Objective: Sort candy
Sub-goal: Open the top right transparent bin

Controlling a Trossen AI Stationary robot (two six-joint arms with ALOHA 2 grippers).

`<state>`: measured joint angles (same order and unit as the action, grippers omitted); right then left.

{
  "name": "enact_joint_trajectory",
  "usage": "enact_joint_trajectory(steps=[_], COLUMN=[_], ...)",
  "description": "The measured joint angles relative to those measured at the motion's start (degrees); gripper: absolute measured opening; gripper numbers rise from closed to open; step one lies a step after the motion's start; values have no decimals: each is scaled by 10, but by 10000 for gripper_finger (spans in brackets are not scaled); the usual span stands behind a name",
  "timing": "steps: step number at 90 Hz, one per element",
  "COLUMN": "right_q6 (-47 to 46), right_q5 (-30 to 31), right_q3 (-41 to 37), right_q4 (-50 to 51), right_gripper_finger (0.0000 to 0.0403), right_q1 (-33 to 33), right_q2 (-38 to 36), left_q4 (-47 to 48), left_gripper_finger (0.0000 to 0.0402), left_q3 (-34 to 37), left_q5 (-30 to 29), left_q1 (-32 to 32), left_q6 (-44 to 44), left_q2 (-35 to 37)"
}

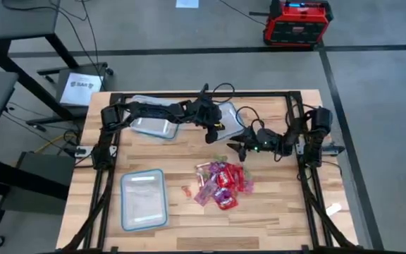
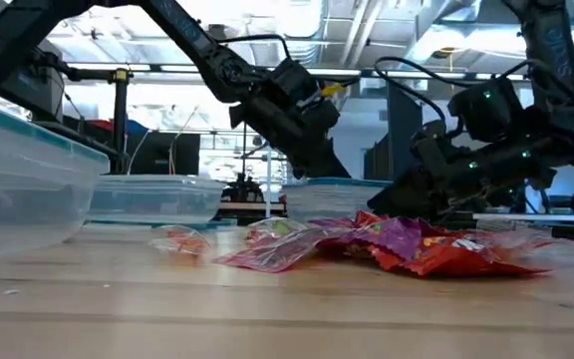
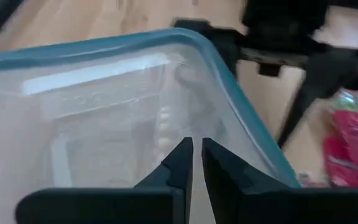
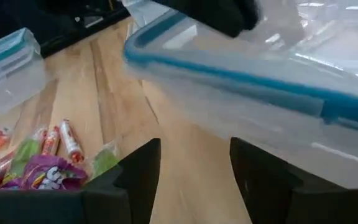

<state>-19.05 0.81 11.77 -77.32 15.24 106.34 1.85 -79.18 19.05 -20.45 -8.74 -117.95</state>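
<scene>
- Candy (image 1: 221, 185) lies in a loose heap on the desk (image 1: 189, 224), right of the middle and toward the near edge, with one small orange piece (image 1: 186, 190) just apart on its left side.
- My left pincer (image 3: 196, 163) hangs over the clear tub (image 1: 231, 115) at the middle of the far edge. Its two fingers stand almost together with only a thin slit between them, and I see nothing held there.
- My right pincer (image 4: 194, 163) is spread wide and empty, low over bare wood between that tub and the heap, pointing toward the left edge.
- A second tub (image 1: 155, 125) sits left of the first, and a third tub (image 1: 144, 199) sits toward the near left corner, well apart from the heap.
- Risk, as I judge it: the packets overlap, so closing my right pincer on the heap could lift two or three kinds at once and spoil the sort.
- The wrappers look slick, so a shallow pinch may let one slide out on the way to a tub.
- My arms are close together by the far tub, so reaching in with both could make them knock, or nudge the tub.
- The heap has no single heading. Its spread runs roughly from the far edge toward the near one, and the flat packets lie at mixed angles. The small rolls (image 4: 62, 140) in my right wrist view lie nearly side by side.
</scene>
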Motion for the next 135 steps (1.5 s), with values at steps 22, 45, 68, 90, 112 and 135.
enact_joint_trajectory(steps=[22,45,68,90,112,135], right_q6=[-19,-16,19,7,-14,-45], right_q5=[-32,-192,-281,-325,-366,-413], right_q3=[-54,-74,-23,-3,-1,18], right_q4=[-62,-99,-45,-44,-93,-133], right_gripper_finger=[180,180,180,177,146,132], right_q1=[29,113,123,118,118,96], right_q2=[-2,-3,-1,-1,-1,-5], left_q4=[58,39,37,41,38,50], left_gripper_finger=[22,22,22,22,22,16], left_q3=[-1,1,2,2,2,2], left_q5=[41,79,78,80,68,32], left_q1=[-1,-1,-1,0,0,0], left_q6=[-33,-50,-40,-27,-10,-1], left_q2=[1,-1,-1,-1,1,-2])
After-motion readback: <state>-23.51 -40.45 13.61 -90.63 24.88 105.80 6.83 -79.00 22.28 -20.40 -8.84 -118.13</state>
